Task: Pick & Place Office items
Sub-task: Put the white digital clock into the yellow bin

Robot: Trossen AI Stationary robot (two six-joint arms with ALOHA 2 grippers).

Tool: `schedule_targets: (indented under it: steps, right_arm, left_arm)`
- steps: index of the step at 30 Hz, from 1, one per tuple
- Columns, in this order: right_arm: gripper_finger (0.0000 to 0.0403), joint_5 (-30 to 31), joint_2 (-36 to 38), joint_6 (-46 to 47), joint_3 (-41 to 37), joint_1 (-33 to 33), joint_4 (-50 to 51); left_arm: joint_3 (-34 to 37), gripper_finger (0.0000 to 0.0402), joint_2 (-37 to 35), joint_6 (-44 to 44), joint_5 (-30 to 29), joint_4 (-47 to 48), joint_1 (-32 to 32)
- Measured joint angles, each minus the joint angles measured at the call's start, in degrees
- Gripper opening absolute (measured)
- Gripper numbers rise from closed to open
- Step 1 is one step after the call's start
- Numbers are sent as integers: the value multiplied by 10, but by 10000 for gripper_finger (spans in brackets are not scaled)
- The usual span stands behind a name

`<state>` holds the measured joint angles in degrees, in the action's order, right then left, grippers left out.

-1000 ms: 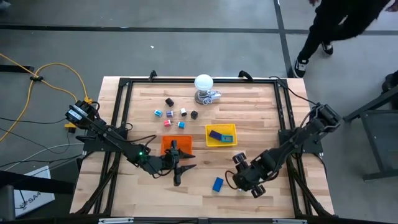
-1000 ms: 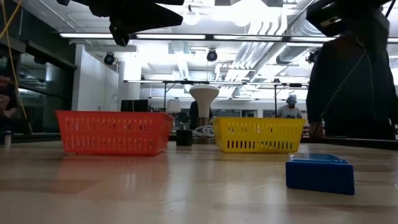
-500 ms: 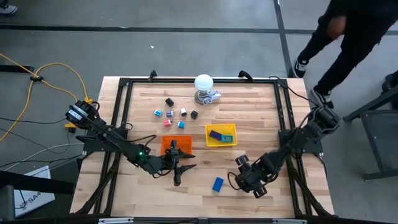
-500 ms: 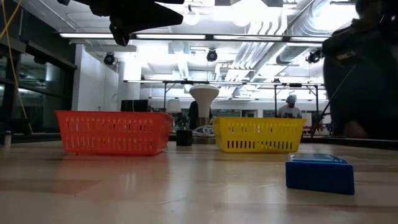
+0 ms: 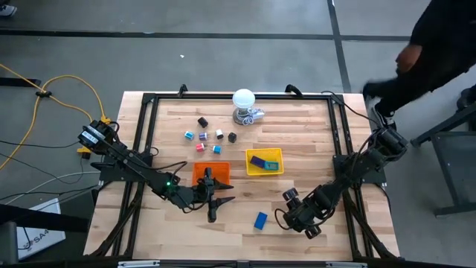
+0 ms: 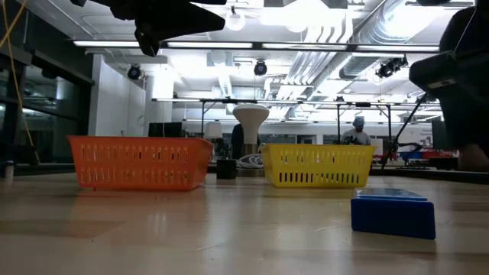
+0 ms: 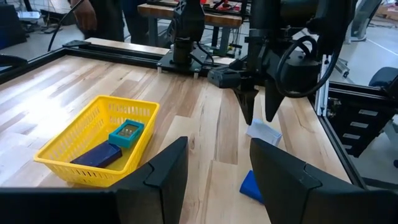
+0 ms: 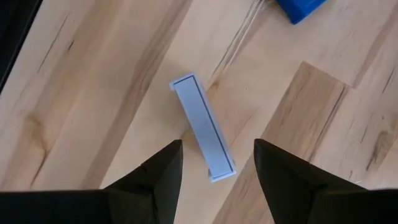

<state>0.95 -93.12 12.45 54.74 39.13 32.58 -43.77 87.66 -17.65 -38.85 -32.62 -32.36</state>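
My right gripper (image 8: 217, 171) is open and points down near the table's near right part (image 5: 297, 217). Its fingers stand on either side of a pale grey flat block (image 8: 203, 127) lying on the wood, without touching it; the left wrist view shows the same gripper (image 7: 256, 111) above the block (image 7: 264, 132). A blue block (image 5: 260, 219) lies just left of it. My left gripper (image 5: 225, 193) waits open at the orange tray (image 5: 199, 173), raised (image 6: 179, 19). Several tiny coloured bits (image 5: 209, 137) lie at the far middle.
The yellow tray (image 5: 265, 161) holds a dark blue block (image 7: 99, 155) and a teal block (image 7: 126, 134). A white ball on a metallic base (image 5: 244, 100) stands near the far edge. A black frame rims the table. A person (image 5: 439, 45) moves beyond the far right corner.
My right arm has come down toward the grey block. Beyond the far right corner the person has walked to the right. My left arm has kept still.
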Motion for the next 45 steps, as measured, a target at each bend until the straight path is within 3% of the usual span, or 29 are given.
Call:
schedule_targets:
  steps: [13,29,45]
  right_arm:
    - [182,-10,0,0,-23,0,-15]
    - [88,-11,0,-2,-23,-2,-15]
    - [58,-11,0,-2,-23,-2,-15]
  left_arm:
    - [0,165,0,0,0,0,0]
    - [0,165,0,1,0,0,0]
    - [0,165,0,2,0,0,0]
